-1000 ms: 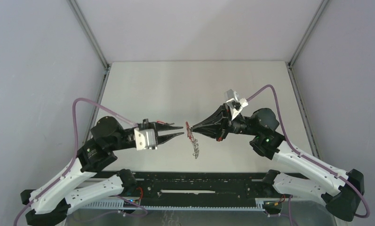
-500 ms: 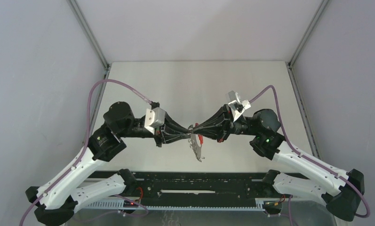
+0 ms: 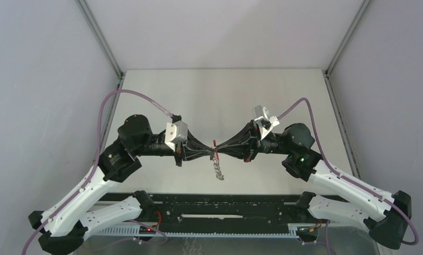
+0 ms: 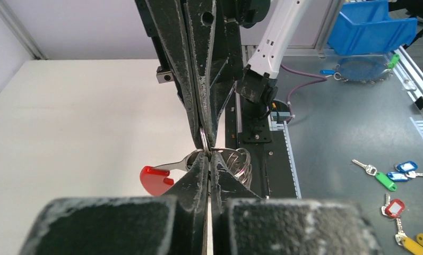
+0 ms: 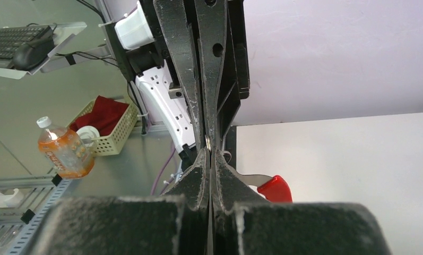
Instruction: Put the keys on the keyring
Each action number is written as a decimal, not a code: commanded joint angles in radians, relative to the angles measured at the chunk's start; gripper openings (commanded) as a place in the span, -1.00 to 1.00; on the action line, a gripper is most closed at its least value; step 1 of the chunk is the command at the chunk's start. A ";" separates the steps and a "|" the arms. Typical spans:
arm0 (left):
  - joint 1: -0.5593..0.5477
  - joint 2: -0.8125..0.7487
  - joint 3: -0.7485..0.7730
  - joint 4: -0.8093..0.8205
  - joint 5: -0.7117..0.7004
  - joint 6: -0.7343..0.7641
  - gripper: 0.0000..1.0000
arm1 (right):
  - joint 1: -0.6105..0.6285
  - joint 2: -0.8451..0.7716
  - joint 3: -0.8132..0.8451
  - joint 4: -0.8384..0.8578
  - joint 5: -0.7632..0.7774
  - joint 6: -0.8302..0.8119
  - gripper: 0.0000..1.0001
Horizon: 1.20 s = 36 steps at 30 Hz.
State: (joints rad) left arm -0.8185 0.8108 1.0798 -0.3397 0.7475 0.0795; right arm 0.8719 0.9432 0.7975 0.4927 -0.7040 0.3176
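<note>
Holds the red and silver-grey metal keyring [image 3: 217, 170] over the middle of the bench's [image 3: 225, 95] near edge, pinched tip to tip between closed left claw [image 3: 211, 154] and right claw [image 3: 220, 153], loop row dangling straight down, equally near both.

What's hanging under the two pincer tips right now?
Small metal loops of the keyring dangle there; a red key tag juts sideways. The left pincer covers the gripped part.
</note>
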 commanded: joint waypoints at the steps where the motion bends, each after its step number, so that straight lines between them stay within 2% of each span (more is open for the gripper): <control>1: 0.008 -0.024 0.081 0.058 -0.070 0.011 -0.99 | 0.001 -0.021 0.032 -0.077 0.030 -0.056 -1.00; 6: 0.014 -0.030 0.073 0.060 -0.066 0.008 -0.99 | -0.002 -0.031 0.032 -0.104 0.033 -0.066 -0.82; 9: 0.016 -0.034 0.067 0.061 -0.072 0.019 -0.99 | -0.005 -0.036 0.032 -0.116 0.052 -0.050 -0.49; 10: 0.018 -0.035 0.064 0.061 -0.080 0.022 -0.99 | -0.006 -0.037 0.032 -0.117 0.055 -0.042 -0.32; 13: 0.018 -0.040 0.050 0.061 -0.120 0.030 -0.99 | -0.008 -0.042 0.058 -0.194 0.082 -0.054 0.93; 14: 0.018 -0.041 0.046 0.061 -0.142 0.031 -0.99 | -0.006 -0.045 0.069 -0.231 0.100 -0.066 0.99; 21: 0.019 -0.039 0.026 0.075 -0.273 0.035 -0.99 | 0.096 -0.042 0.137 -0.448 0.299 -0.171 1.00; 27: 0.018 -0.021 0.039 0.087 -0.352 0.041 -0.99 | 0.197 0.002 0.186 -0.553 0.489 -0.250 1.00; 35: 0.017 -0.016 0.046 0.093 -0.333 0.018 -0.99 | 0.271 0.106 0.217 -0.521 0.685 -0.290 1.00; 36: 0.018 -0.017 0.047 0.093 -0.332 0.015 -0.99 | 0.273 0.113 0.222 -0.522 0.702 -0.291 0.93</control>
State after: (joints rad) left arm -0.8062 0.8001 1.0809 -0.3096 0.4221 0.1040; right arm 1.1286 1.0332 0.9760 -0.0425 -0.1390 0.0639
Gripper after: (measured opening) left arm 0.011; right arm 0.998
